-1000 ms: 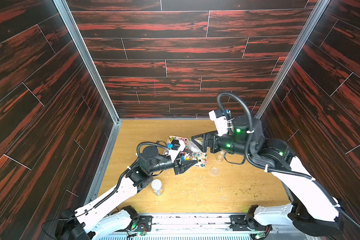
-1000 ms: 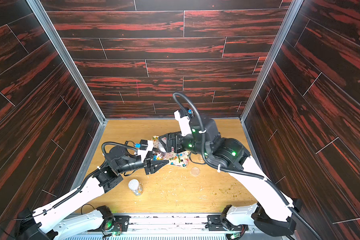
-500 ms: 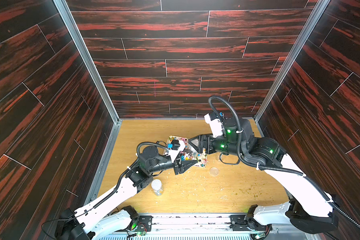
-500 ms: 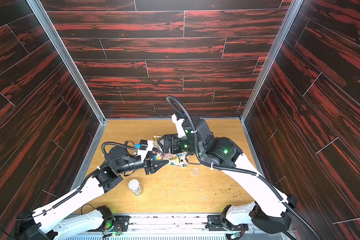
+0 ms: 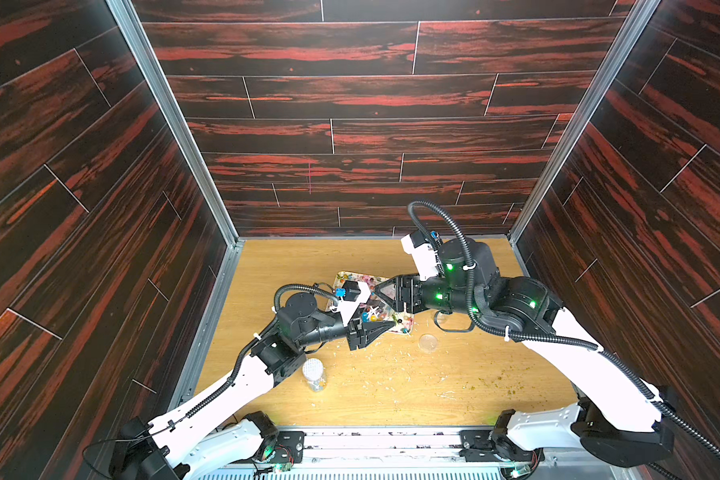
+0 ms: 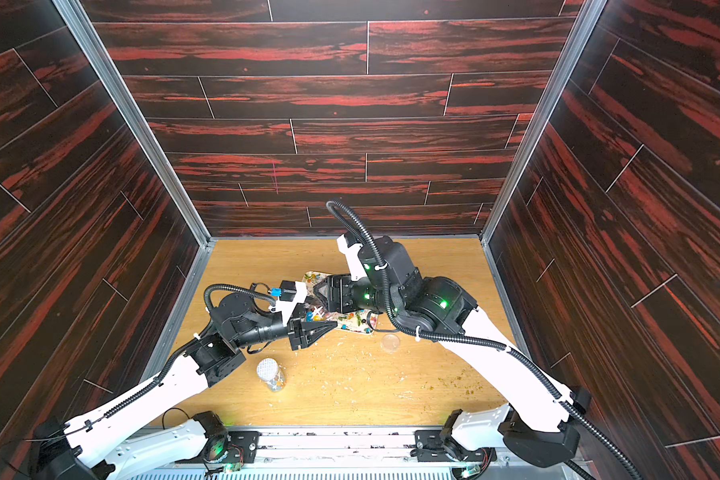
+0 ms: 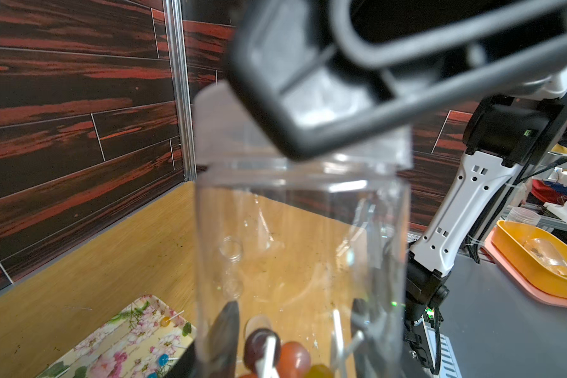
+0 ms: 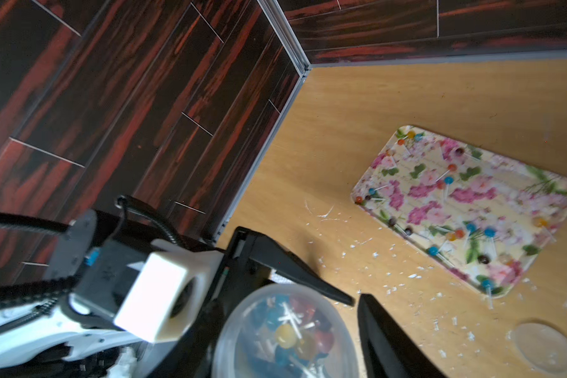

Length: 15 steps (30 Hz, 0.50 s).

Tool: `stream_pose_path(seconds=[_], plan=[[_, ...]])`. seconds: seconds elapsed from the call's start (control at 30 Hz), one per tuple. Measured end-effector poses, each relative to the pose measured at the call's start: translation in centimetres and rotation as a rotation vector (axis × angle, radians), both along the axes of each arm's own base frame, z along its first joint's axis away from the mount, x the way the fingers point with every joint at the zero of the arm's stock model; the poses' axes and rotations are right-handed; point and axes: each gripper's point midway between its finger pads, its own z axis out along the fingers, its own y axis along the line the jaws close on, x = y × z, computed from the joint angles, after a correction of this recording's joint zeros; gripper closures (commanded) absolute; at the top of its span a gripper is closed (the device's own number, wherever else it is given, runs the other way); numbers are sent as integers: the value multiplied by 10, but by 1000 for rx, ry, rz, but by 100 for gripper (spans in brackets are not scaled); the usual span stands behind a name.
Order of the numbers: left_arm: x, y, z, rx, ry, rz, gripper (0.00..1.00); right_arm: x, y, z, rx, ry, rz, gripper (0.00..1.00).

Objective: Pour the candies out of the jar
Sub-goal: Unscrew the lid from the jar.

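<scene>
My left gripper [image 5: 377,328] [image 7: 292,324] is shut on a clear jar [image 7: 301,245] and holds it upright over the near edge of a flower-print tray [image 5: 350,276] [image 8: 465,203]. Round candies [image 7: 292,356] [image 8: 288,333] on pale sticks lie at the jar's bottom. More candies [image 8: 449,180] are scattered on the tray. A translucent lid [image 8: 328,314] covers the jar's mouth. My right gripper [image 5: 377,297] [image 8: 285,307] reaches down over that lid, open, with one finger on each side and a thin gap showing at one finger [image 8: 390,337].
A small second jar with a pale cap [image 5: 313,374] [image 6: 269,374] stands near the left arm's elbow. A loose clear disc [image 5: 428,343] [image 8: 544,347] lies on the wooden floor right of the tray. Pale and greenish crumbs [image 5: 391,365] litter the floor. Dark walls enclose three sides.
The right gripper has moved left and down onto the jar's top, and its jaws have narrowed around the lid. The left arm and the jar have stayed still.
</scene>
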Motion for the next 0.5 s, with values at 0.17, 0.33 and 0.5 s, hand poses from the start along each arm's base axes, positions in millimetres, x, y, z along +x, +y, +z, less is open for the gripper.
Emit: stream_pose_path(seconds=[0.17, 0.33, 0.5], plan=[[1, 1, -3, 5, 6, 8, 56, 1, 5, -3, 4, -32, 28, 50], [1, 1, -2, 3, 4, 8, 56, -1, 3, -1, -4, -92, 60, 50], [-1, 2, 4, -10, -13, 6, 56, -6, 3, 4, -19, -174, 118, 50]])
